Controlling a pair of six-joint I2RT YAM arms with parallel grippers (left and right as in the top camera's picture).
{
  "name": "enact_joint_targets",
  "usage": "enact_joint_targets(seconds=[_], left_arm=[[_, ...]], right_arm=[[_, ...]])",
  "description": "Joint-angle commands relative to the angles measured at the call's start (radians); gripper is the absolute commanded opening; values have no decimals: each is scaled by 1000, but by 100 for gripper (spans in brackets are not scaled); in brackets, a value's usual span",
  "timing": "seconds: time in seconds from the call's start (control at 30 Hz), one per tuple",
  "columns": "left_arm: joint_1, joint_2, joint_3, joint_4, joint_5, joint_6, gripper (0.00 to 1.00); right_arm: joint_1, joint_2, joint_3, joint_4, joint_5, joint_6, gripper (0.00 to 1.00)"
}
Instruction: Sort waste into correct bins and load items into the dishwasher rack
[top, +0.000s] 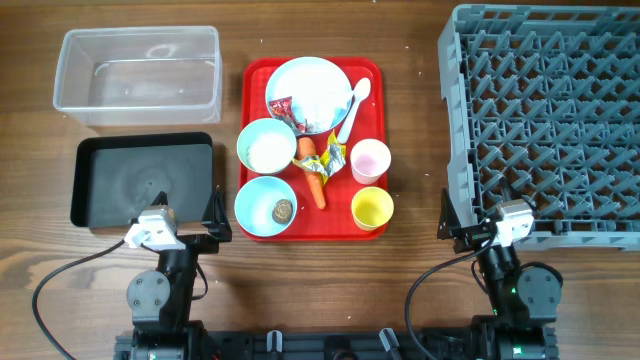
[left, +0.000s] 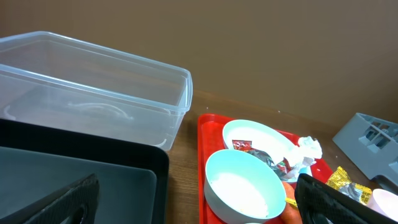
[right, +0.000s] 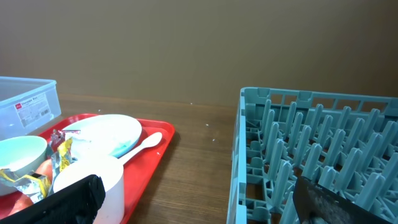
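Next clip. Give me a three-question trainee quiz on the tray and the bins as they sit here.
1. True or false: the clear tub and the black tray hold no waste.
2. The small brown lump lies in: A) a bowl on the red tray; B) the clear tub; C) the black tray.
3. Which stands nearer the arms' bases, the pink cup or the yellow cup?

Key: 1 true; 2 A; 3 the yellow cup.
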Motion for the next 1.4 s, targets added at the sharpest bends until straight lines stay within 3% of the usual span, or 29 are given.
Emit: enact_joint_targets(seconds=[0.0, 0.2, 0.37, 0.53, 0.67, 0.83, 1.0, 1.17, 1.37], left_arm=[[7, -8, -5, -5, -6, -13, 100], [7, -8, -5, -6, -6, -13, 100], [7, -8, 8, 28, 25, -13, 100], [7, 12, 169, 18, 24, -10, 100], [7, 155, 348, -62, 24, 23, 100], [7, 519, 689, -250, 32, 74, 100], [7, 856, 1000, -537, 32, 74, 100], [6, 1036, 1079, -676, 39, 74, 100], [6, 1151, 1219, -858, 99, 74, 100]], right_arm=[[-3, -8, -8, 1, 21, 16, 100], [-3, -8, -8, 21, -27, 19, 100], [-3, -8, -2, 193, -29, 19, 100], [-3, -8, 68, 340, -28, 105, 100], [-3, 48, 137, 385, -41, 175, 100], [-3, 362, 396, 380, -200, 109, 100], [-3, 775, 747, 288, -431, 93, 100], [-3, 1062, 949, 156, -602, 96, 100], [-3, 1183, 1085, -8, -646, 96, 100]])
